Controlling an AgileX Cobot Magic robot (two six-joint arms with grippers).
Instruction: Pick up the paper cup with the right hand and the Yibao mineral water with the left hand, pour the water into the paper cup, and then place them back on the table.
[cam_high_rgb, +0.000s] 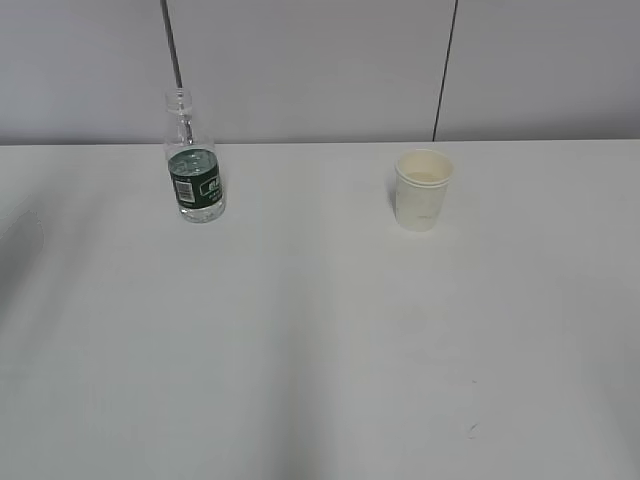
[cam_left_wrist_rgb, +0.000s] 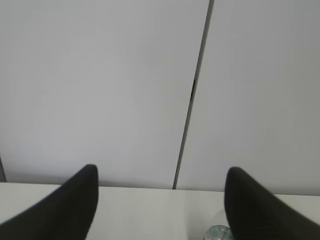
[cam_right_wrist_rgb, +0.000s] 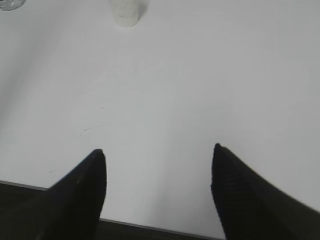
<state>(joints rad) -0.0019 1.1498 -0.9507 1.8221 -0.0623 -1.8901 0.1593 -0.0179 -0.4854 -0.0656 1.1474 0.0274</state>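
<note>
One Yibao mineral water (cam_high_rgb: 194, 180) bottle stands on the worktop (cam_high_rgb: 320, 340), uncapped, and it is the only bottle in the exterior view. One paper cup (cam_high_rgb: 422, 189) stands there too, the only cup. That makes two loose things on a single worktop. Two grippers show, one in each wrist view: the left hand (cam_left_wrist_rgb: 160, 200) and the right hand (cam_right_wrist_rgb: 157, 180), each with two dark fingers, so four fingers in all. Behind the worktop the wall shows two dark vertical seams.

bottle (cam_high_rgb: 194, 168) left on table (cam_high_rgb: 320, 350) | cup (cam_high_rgb: 422, 189) right, well apart
</note>
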